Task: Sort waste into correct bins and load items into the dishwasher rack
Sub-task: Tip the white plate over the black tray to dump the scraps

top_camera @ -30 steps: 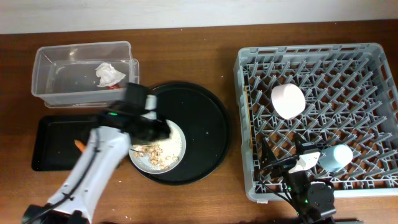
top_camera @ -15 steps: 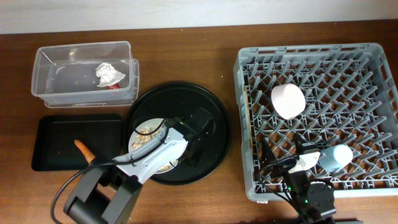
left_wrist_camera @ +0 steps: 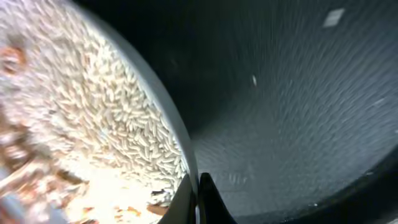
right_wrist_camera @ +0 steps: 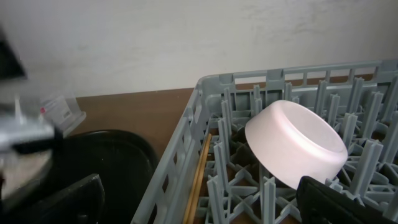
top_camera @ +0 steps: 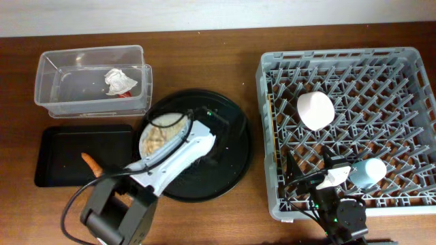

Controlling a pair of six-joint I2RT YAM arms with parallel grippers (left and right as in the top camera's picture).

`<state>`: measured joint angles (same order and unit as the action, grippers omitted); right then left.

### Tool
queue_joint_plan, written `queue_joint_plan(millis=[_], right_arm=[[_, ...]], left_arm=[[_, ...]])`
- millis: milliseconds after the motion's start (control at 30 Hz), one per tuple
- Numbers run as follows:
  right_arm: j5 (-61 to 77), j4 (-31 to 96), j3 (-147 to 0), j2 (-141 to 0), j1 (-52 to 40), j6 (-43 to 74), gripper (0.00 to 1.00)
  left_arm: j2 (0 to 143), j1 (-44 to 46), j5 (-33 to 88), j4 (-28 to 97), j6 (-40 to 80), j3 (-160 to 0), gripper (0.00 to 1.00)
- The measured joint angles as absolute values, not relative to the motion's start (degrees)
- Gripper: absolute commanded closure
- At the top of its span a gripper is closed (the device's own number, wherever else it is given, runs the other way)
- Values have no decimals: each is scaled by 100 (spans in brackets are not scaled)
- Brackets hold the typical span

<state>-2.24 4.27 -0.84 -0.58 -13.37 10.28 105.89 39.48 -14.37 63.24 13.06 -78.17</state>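
The pale plate [top_camera: 160, 133] with beige rice scraps [left_wrist_camera: 93, 118] lies at the left side of the round black tray [top_camera: 228, 146]. My left gripper [left_wrist_camera: 198, 194] is shut on the plate's right rim; in the overhead view the left gripper [top_camera: 191, 129] is at that rim. The clear tub [top_camera: 48, 85] holds the crumpled napkin [top_camera: 119, 82] and a bit of red wrapper [top_camera: 121, 96]. The carrot piece [top_camera: 89, 161] lies in the shallow black tray [top_camera: 61, 139]. In the grey rack [top_camera: 269, 190] sit the white bowl [top_camera: 315, 110] and the blue cup [top_camera: 368, 171]. My right gripper [right_wrist_camera: 202, 208] is open over the rack's near left corner.
The rack's left wall [right_wrist_camera: 180, 149] stands between the right gripper and the round tray [right_wrist_camera: 118, 155]. A thin wooden stick [right_wrist_camera: 202, 168] lies along the rack's inner edge. The white left arm [top_camera: 163, 167] crosses the round tray's near left part.
The left gripper has shut onto the plate's rim. The plate has shifted toward the far left of the round tray. The right arm has not moved.
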Motion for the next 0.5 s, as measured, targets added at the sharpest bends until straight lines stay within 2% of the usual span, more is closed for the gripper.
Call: queue_joint_plan(millis=[133,233,333,500], right_arm=[[-222,429,-84,-58,-1337,1024,2],[-224,427,-84,-58,-1337,1026,2],[-224,427,-84,-58,-1337,1028,2],[-222,429,-84,-58,-1337,1028,2]], left_arm=[[10193,3791,-1656,6689,1352,-8396,99],[9819,3227,-1695,6925,1671,-8412,100],[9644,2097,-1485,7074,1959,-8412,100],[9601,458,-281,6963,2016,-8405,100]])
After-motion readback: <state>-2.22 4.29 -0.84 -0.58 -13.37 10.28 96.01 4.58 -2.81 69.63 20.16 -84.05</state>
